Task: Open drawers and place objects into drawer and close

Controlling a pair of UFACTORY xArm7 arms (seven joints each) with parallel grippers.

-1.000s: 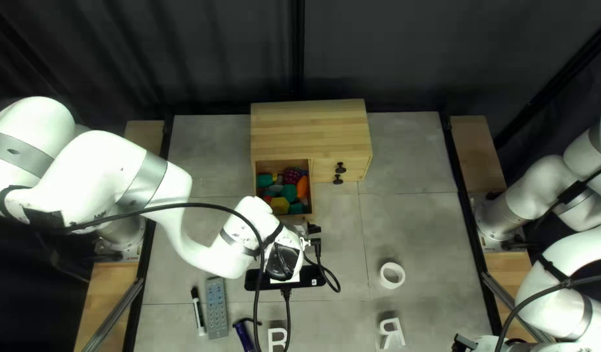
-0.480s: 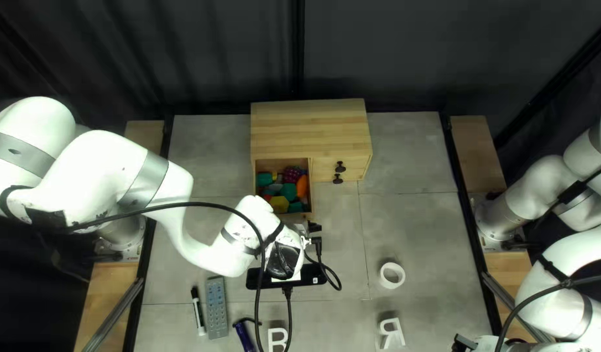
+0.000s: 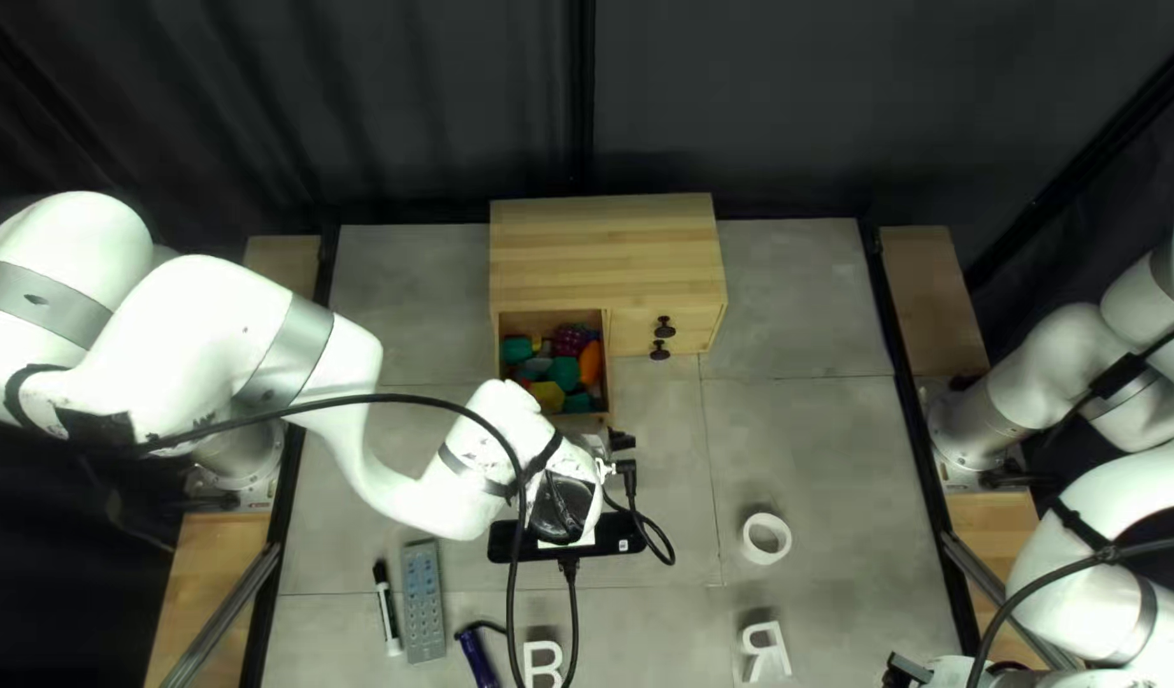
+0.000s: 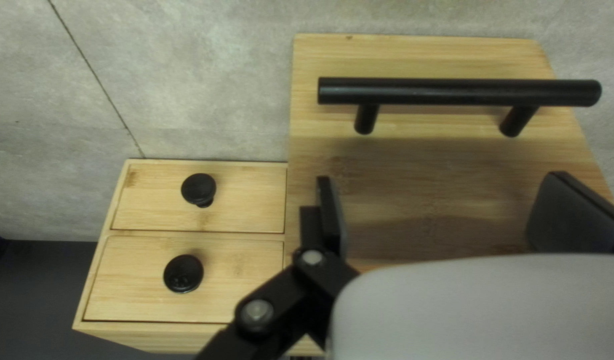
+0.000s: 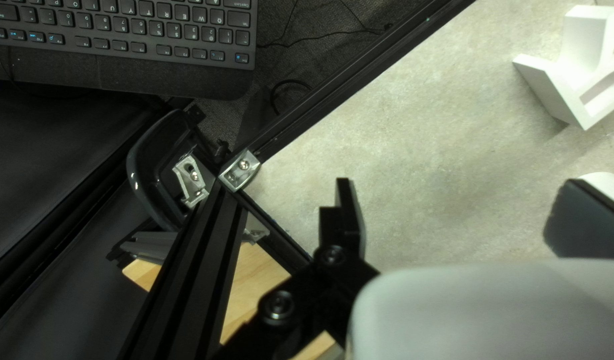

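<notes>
Left gripper (image 3: pixel 612 442), right gripper (image 3: pixel 907 670): fingers apart. Bar handle (image 4: pixel 447 91): left wrist view only. Coloured objects (image 3: pixel 589 365): top left view only.

On the counter (image 3: pixel 823 472), one white block (image 3: pixel 532 663) is forming the letter B, and another (image 3: pixel 780 650) is forming a mirrored R.

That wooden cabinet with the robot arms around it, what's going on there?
Nothing is being held right now. The cabinet's large drawer is open, with colourful pieces inside, while its two small drawers are shut. My left gripper is open in front of the large drawer, not touching its black bar handle. My right gripper is open too, off by the table's near right corner.
</notes>
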